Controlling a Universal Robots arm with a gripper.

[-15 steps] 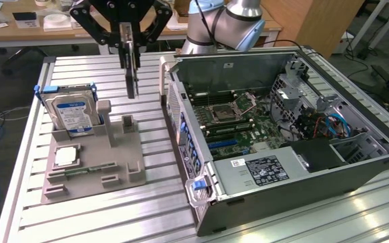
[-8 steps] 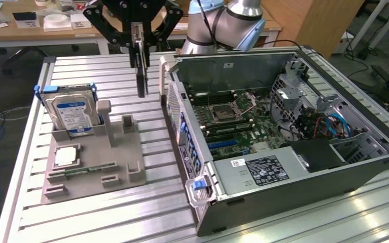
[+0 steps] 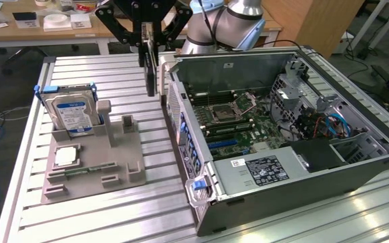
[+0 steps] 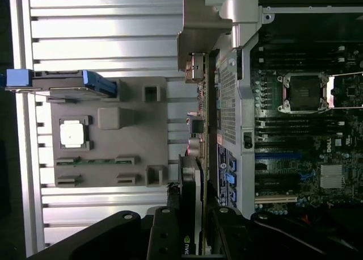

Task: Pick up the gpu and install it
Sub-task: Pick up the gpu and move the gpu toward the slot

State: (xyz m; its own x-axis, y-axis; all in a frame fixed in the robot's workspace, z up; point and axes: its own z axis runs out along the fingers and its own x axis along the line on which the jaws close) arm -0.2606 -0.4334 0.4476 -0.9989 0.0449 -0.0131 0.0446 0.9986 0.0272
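The gpu (image 3: 150, 71), a thin dark card, hangs edge-on and upright from my gripper (image 3: 150, 43), which is shut on its upper end. It is held above the slatted table, in the gap between the grey fixture (image 3: 93, 167) and the open computer case (image 3: 282, 131), close to the case's rear wall. In the wrist view the gpu (image 4: 201, 152) runs away from my gripper (image 4: 191, 214) as a narrow dark strip, ending in its pale metal bracket (image 4: 199, 33). The motherboard (image 4: 306, 129) lies just beside it inside the case.
On the grey fixture (image 4: 108, 158) stand a silver hard drive (image 3: 73, 114) with a blue-white label and a small square processor chip (image 3: 66, 156). The slatted aluminium table (image 3: 113, 223) carries both. A wooden desk with small boxes (image 3: 52, 23) stands behind.
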